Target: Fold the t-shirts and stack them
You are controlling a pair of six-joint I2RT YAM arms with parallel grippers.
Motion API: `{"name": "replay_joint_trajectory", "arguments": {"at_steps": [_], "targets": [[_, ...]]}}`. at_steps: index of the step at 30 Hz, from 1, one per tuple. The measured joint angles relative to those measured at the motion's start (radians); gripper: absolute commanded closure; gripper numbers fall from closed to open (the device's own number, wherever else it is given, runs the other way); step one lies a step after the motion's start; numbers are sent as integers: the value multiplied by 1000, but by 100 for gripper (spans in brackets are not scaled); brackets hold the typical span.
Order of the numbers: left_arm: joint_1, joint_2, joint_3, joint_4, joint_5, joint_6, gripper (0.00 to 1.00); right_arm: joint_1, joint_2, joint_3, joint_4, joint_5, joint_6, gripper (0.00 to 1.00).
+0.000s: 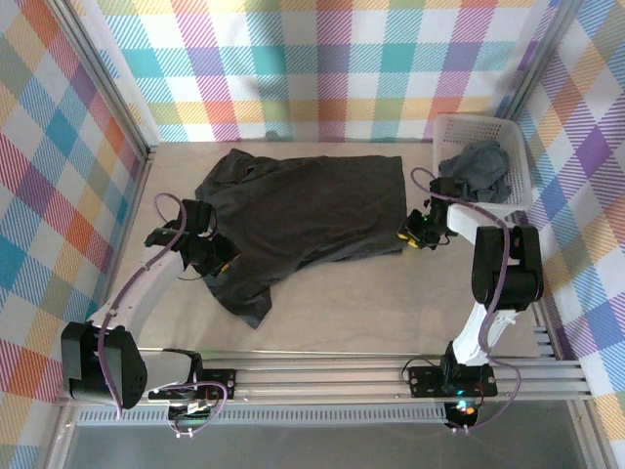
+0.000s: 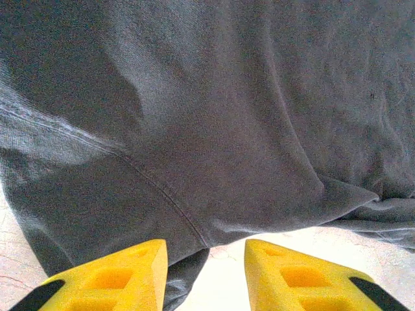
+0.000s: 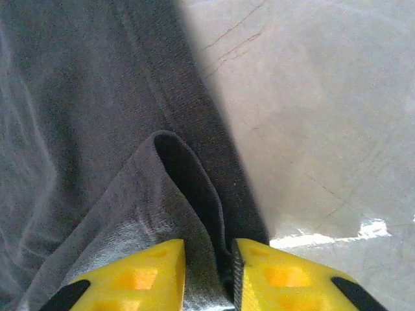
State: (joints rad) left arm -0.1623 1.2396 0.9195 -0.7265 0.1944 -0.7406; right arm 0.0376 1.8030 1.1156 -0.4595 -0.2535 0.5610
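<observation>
A dark charcoal t-shirt (image 1: 303, 210) lies spread across the middle of the table, one sleeve trailing toward the front left. My left gripper (image 1: 226, 262) hovers over that left side. In the left wrist view its yellow fingers (image 2: 130, 272) stand apart, so the left gripper (image 2: 206, 259) is open. The t-shirt's hem (image 2: 194, 116) reaches under the left finger, and bare table shows in the gap. My right gripper (image 1: 405, 234) is at the shirt's right edge. In the right wrist view the right gripper (image 3: 209, 259) is closing on a raised fold of the t-shirt (image 3: 97, 129).
A white lattice basket (image 1: 522, 176) stands at the back right with a second grey t-shirt (image 1: 479, 168) bunched inside it. Checked walls close in the table on three sides. Bare tabletop (image 1: 391, 303) lies in front of the shirt.
</observation>
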Motion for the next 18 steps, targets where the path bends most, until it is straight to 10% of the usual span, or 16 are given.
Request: {"name": "replay_joint_trajectory", "arguments": {"at_steps": [6,18], "targets": [[0,-3,0,0,0,0,64,0,-7,0,0,-13,0,100],[-1,-17,0,-4,0,0,64,4,-270,-8,-241,-24,19,100]]}}
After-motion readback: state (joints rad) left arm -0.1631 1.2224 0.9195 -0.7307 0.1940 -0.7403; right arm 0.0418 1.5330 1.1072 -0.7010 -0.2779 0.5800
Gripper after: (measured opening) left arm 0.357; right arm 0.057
